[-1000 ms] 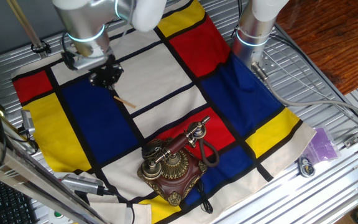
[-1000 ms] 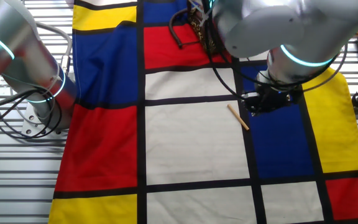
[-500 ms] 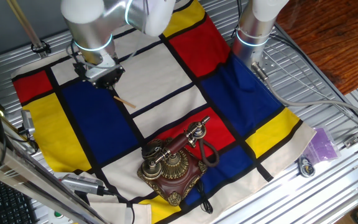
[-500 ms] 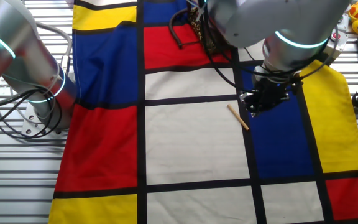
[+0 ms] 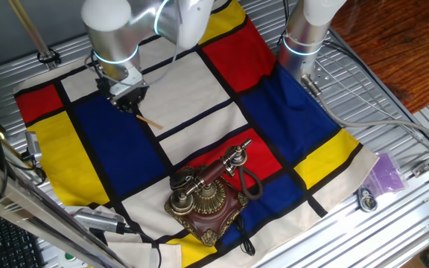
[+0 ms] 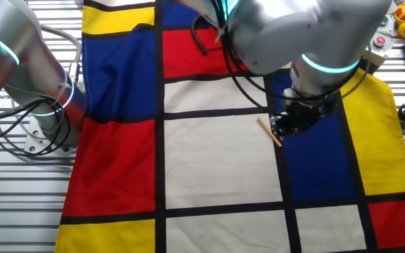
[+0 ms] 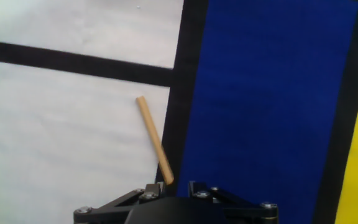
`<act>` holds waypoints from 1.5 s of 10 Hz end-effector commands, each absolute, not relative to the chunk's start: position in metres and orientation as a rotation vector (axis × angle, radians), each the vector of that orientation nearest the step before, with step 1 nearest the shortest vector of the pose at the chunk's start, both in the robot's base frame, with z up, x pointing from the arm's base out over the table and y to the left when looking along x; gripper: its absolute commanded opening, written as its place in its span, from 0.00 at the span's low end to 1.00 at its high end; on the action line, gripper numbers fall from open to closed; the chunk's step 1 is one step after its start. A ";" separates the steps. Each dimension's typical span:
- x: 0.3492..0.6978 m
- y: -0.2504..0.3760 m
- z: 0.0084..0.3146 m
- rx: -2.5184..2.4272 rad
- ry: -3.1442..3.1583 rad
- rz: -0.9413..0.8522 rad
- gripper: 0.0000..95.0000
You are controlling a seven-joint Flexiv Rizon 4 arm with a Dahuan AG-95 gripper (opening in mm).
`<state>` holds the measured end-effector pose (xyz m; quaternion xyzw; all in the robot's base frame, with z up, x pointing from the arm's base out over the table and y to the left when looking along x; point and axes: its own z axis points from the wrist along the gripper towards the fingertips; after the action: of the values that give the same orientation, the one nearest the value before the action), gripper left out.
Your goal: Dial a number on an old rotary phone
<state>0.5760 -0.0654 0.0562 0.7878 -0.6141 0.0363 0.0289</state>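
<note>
The old rotary phone [image 5: 207, 195] sits untouched at lower centre of the table [image 5: 393, 97]. At upper left, the gripper [image 5: 129, 99] has lowered toward the wooden stick [image 5: 149, 120] end since a second ago, likely fetching a dialing tool. Finger state: slightly open, empty.

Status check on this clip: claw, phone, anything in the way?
Claw low over wooden stick, slightly open and empty. Rotary phone untouched, handset on cradle, far from claw. Nothing between them on cloth.
</note>
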 end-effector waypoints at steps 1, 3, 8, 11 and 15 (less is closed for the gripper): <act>0.569 -0.058 0.048 2.430 -1.900 0.169 0.20; 0.567 -0.052 0.040 2.445 -1.894 0.185 0.20; 0.557 -0.044 0.024 2.466 -1.895 0.216 0.20; 0.555 -0.044 0.021 2.473 -1.896 0.221 0.20; 0.556 -0.045 0.016 2.497 -1.872 0.222 0.20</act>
<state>0.5563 -0.0452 0.0151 0.7984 -0.5979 0.0718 0.0059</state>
